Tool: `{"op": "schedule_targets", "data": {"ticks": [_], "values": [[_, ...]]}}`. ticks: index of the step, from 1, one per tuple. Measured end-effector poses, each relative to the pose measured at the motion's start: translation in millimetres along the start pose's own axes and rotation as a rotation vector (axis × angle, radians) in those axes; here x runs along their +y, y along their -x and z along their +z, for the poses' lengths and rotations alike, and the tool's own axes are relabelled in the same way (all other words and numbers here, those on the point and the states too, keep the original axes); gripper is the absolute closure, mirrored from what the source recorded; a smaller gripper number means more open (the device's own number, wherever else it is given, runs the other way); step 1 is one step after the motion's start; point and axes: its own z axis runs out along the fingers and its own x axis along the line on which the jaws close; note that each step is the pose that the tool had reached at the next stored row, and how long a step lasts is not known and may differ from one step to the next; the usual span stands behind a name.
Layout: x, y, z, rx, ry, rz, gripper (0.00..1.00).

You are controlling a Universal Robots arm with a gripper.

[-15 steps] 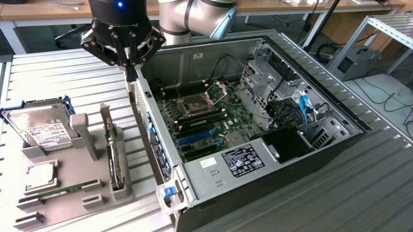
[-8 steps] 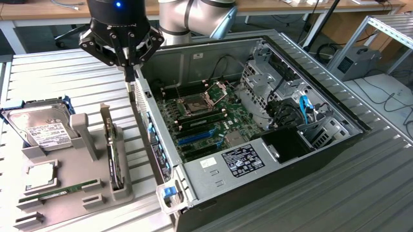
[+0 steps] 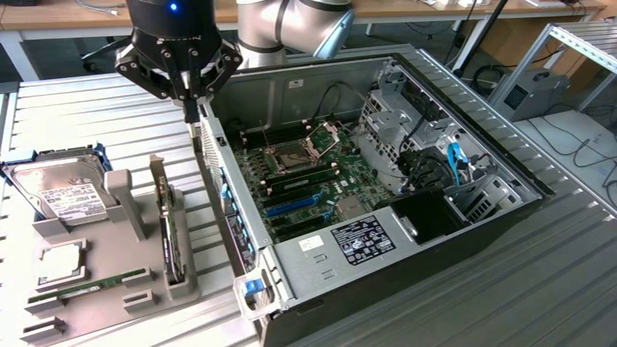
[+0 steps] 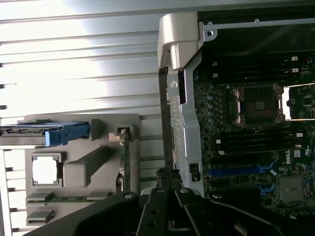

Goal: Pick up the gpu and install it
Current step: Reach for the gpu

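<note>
The hand hangs with its fingers pressed together and nothing between them. It is just above the rear wall of the open computer case, on the side of the case that faces the bench's edge at the exterior view's left. The gpu is not yet taken. It stands on its long edge in a slot of the grey holder, close to that same bench edge. It is beside the hard drive and the memory stick, and well apart from the hand.

For a good pick-up, it seems the fingers should be apart before they reach the card and should close across its thin upper edge (not along it). The lift should probably go straight up, so that the card does not jam in its slot.

The card shows edge-on, so its fan face cannot be made out, and how deep it sits in the holder is not clear. On the motherboard the blue slots can be seen, but which one is meant for the card cannot be told.
</note>
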Motion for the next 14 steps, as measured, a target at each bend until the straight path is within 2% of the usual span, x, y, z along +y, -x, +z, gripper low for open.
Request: {"op": "schedule_targets", "data": {"ticks": [5, 9, 14], "values": [[-0.2, -2.9, -0.1, 0.0001, -0.0001, 0.0, 0.89], [-1.6, -21.3, -0.6, 0.0, 0.0, 0.0, 0.89], [-8.0, -21.4, -0.5, 0.0, 0.0, 0.0, 0.89]]}}
